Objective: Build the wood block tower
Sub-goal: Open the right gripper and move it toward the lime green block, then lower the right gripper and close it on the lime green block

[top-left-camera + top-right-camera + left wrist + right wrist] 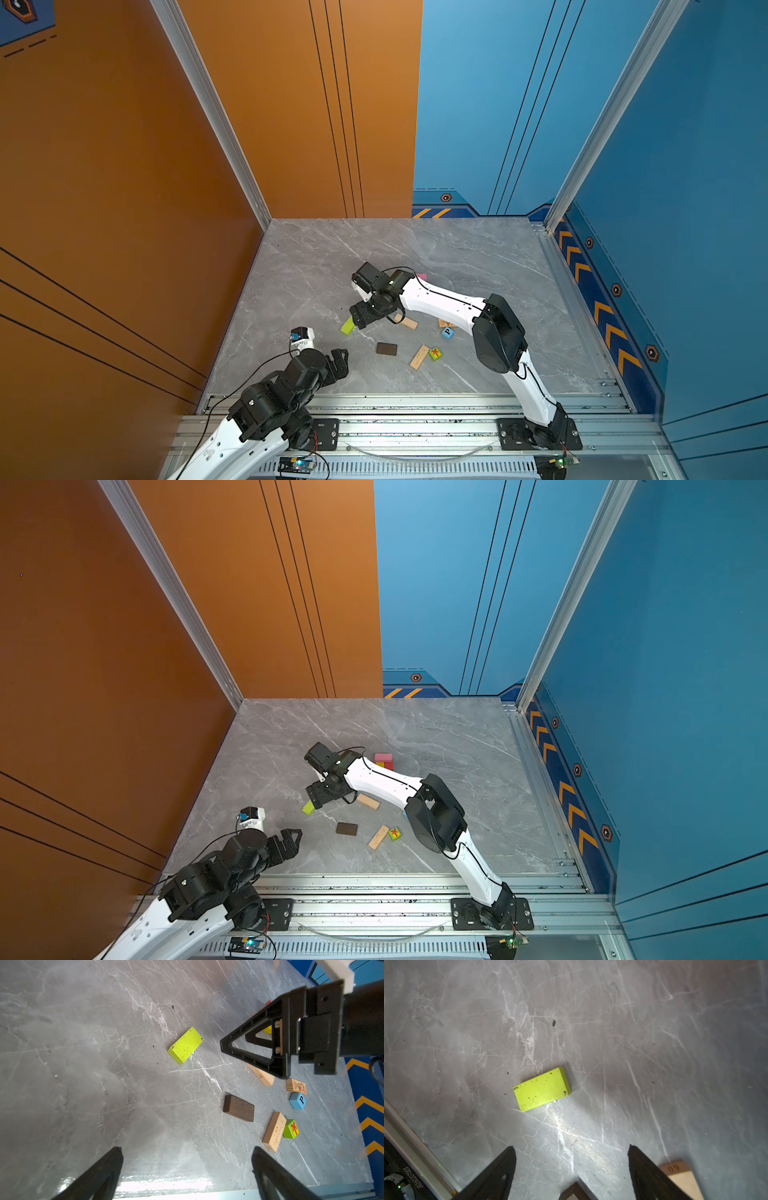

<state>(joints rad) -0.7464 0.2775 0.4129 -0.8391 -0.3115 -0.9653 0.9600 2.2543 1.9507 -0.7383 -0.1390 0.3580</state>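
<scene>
Hovering with jaws spread wide and empty, the right tool point(571, 1147) is lining up to straddle the lime block point(542, 1089) lying flat on the tabletop point(654, 1043), apart from the red-and-pink tower point(383, 760); the left tool point(187, 1148) is hanging open, clear.

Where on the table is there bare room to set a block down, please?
Free: the far half of the table beyond the right arm, and the left strip between the orange wall and the lime block. Crowded: near middle, where the dark brown block, tan block, green cube and blue P cube cluster.
</scene>
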